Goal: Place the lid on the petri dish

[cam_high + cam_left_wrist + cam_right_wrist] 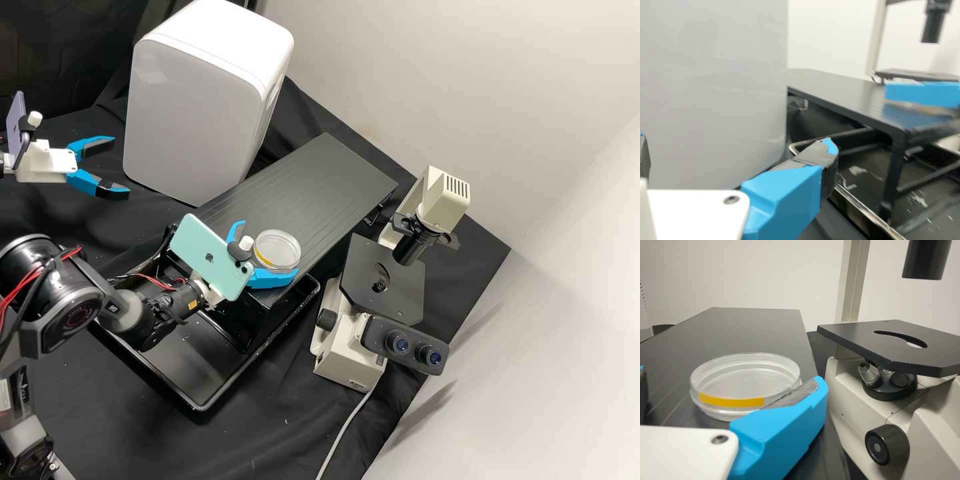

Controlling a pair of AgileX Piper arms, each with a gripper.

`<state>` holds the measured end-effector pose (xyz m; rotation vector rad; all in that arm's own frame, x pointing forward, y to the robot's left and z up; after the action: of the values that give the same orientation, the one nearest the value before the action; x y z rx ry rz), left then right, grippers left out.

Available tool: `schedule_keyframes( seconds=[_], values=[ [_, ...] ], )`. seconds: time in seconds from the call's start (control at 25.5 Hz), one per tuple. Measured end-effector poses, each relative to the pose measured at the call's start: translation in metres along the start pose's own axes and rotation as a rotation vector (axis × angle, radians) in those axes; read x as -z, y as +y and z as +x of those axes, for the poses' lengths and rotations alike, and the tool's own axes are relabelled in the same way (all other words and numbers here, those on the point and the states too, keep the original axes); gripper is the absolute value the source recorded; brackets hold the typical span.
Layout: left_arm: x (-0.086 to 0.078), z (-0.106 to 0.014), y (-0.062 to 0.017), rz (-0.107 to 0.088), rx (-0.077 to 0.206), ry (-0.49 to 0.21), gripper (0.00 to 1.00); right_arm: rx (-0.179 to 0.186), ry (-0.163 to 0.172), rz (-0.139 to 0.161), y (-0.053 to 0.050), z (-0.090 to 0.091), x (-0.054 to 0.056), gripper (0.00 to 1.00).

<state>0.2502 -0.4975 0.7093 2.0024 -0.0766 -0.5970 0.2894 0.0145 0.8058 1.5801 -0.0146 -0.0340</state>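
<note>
Right, the petri dish (277, 248) sits on the near end of the black platform (320, 180), and its lid (745, 371) is already on top, a yellow band (730, 401) showing along the side wall. The right gripper (269, 250) is around it, one blue finger to each side, the dish squarely in between. The jaws are spread wide: in the right wrist view one finger (785, 425) lies against the dish's rim, while from the high camera the far finger looks to stand just clear of it. So it brackets the dish without clamping it.

Over at ten o'clock from the dish the left gripper (115, 167) hangs in the air just beside the white box (200, 93), its fingers (790, 195) parted wide and holding nothing.

The count: one dish, one lid, two grippers, one platform, one black tray (200, 393) under it, one white box at eleven o'clock and one microscope (373, 313) at four o'clock from the dish.
</note>
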Motion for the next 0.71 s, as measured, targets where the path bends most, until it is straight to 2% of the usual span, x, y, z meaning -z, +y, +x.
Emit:
schedule_keyframes(
  seconds=[0.16,0.27,0.35,0.43,0.55,0.59,0.71],
  values=[
    [-0.001,-0.004,0.0048,0.021,-0.032,0.044,1.0,-0.013,-0.013,-0.02,-0.004,-0.014,0.002,1.0],
    [-0.003,-0.008,0.0098,0.011,-0.058,0.056,1.0,-0.028,-0.012,-0.023,-0.006,-0.027,0.005,1.0],
    [-0.003,-0.01,0.013,0.025,-0.074,0.068,1.0,-0.053,-0.006,-0.016,-0.007,-0.038,0.005,1.0],
    [-0.004,-0.01,0.015,0.021,-0.087,0.076,1.0,-0.071,-0.004,-0.009,-0.006,-0.046,0.006,1.0],
    [-0.004,-0.01,0.015,0.038,-0.089,0.083,1.0,-0.081,0.002,-0.008,-0.004,-0.058,0.006,1.0],
    [-0.004,-0.01,0.015,0.038,-0.089,0.083,1.0,-0.085,0.007,-0.008,-0.003,-0.063,0.006,1.0],
    [-0.004,-0.01,0.015,0.038,-0.089,0.083,1.0,-0.091,0.017,0.024,-0.002,-0.074,0.006,1.0]
  ],
)
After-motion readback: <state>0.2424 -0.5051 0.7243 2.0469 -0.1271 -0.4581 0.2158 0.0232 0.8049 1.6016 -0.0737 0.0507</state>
